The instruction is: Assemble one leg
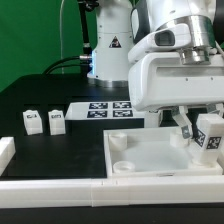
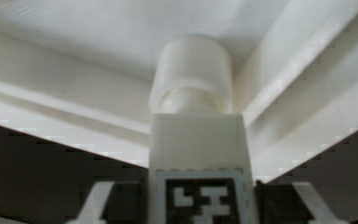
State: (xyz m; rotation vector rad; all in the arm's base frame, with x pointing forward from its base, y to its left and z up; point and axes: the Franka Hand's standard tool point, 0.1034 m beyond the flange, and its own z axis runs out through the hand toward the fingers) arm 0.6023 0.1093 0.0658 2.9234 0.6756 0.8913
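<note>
A black worktop (image 1: pixel 40 95) carries a large white tray (image 1: pixel 150 160), with the marker board (image 1: pixel 105 108) behind it. The robot's claw (image 1: pixel 204 132) grips the leg (image 1: pixel 210 140) tilted over the tray's edge on the exterior view's right. Two spare legs (image 1: pixel 33 122) stand close together, towards the left.

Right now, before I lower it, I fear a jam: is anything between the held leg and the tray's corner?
Nothing visible. The gripper holds the leg over the tray; at its tip the wrist view shows the tray's round corner socket. The socket itself is visible.
</note>
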